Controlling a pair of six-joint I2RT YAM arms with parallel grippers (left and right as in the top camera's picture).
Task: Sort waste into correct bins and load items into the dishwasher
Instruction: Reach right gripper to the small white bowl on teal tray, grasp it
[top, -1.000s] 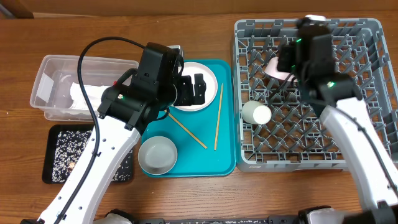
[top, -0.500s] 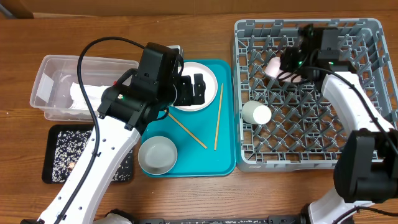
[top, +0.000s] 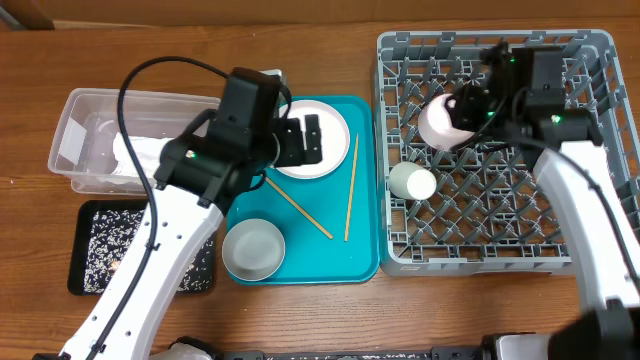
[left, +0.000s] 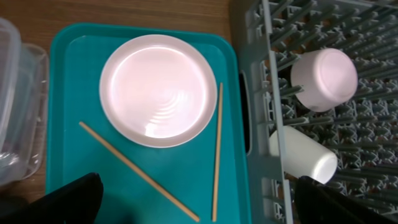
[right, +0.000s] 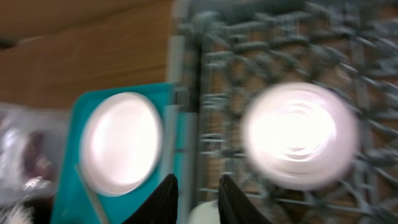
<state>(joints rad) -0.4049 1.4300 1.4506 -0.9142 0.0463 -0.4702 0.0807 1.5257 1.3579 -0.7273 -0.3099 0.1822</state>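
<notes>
Left fingers (left: 78, 202) wide apart, right fingers (right: 235, 205) narrowly parted, both empty, tub label (top: 68, 147) unreadable

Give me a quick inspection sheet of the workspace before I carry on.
Surface: wooden table, no spills seen.
Job's things: plate and grey bowl on the teal tray; pink bowl upside down and cup on its side in the rack; napkin in the clear tub; rice in the black tray.
Clutter: two chopsticks loose on the teal tray.
Grippers: left gripper open above the plate; right gripper open, empty, beside the pink bowl.
Cables: black cable loops over the clear tub.
Surroundings: nothing seen.
</notes>
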